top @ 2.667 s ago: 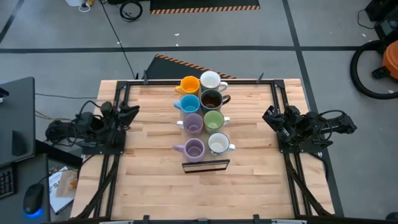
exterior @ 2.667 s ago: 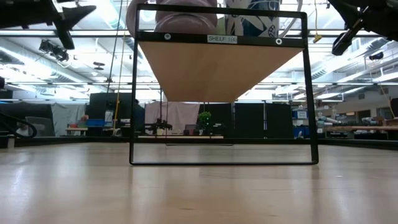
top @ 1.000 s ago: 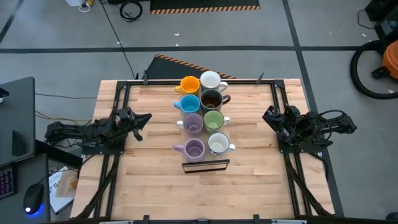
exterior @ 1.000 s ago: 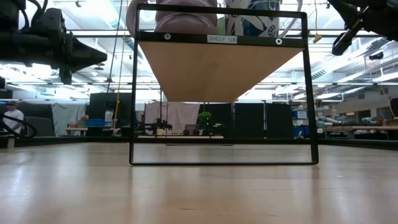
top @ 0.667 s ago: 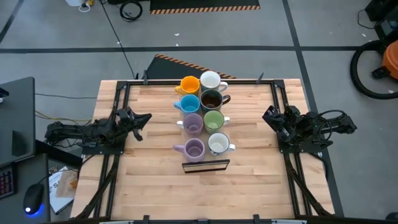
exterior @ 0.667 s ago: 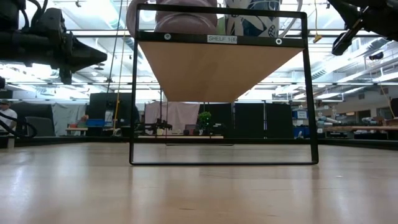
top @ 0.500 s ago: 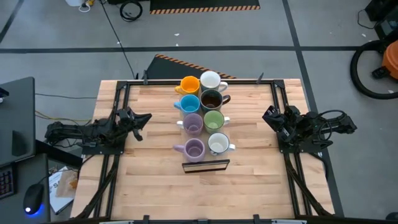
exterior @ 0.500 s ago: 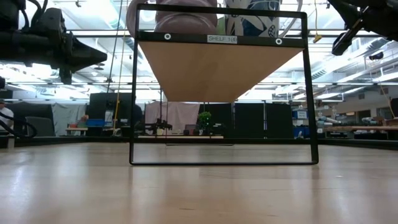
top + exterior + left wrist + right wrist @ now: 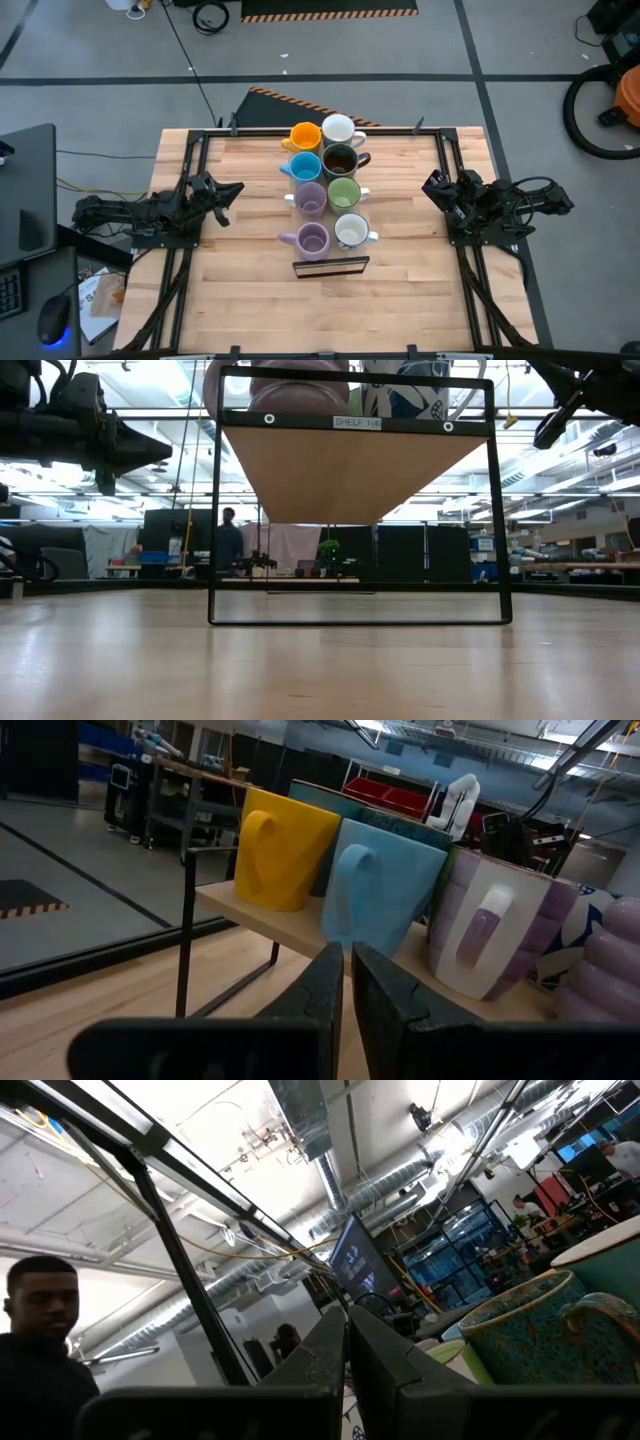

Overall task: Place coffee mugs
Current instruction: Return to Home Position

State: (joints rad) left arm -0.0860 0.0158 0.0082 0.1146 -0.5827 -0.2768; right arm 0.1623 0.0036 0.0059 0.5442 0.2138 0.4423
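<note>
Eight mugs stand on their bases in two rows on a raised wooden shelf (image 9: pixel 331 266) in the table's middle. They are orange (image 9: pixel 305 137), white (image 9: pixel 338 129), light blue (image 9: pixel 306 166), dark brown (image 9: pixel 340 160), lavender (image 9: pixel 310 198), green (image 9: pixel 343 192), a second lavender (image 9: pixel 313 240) and grey-white (image 9: pixel 350 231). My left gripper (image 9: pixel 233 189) is shut, left of the rows and level with the lavender mug, pointing at them. Its wrist view shows the orange (image 9: pixel 285 845), light blue (image 9: pixel 385 890) and lavender (image 9: pixel 495 925) mugs. My right gripper (image 9: pixel 432 185) is shut and waits to the right.
The shelf is a board (image 9: pixel 350 470) on a black metal frame (image 9: pixel 212 510) standing well above the tabletop (image 9: pixel 250 290). Black rails (image 9: pixel 195 160) run along the table's left and right sides. A person (image 9: pixel 228 540) stands in the room behind; another person (image 9: pixel 40 1320) shows in the right wrist view.
My left arm reached from the left edge toward the mugs more than a second ago and has kept still since. A person has walked into the low view's background.
</note>
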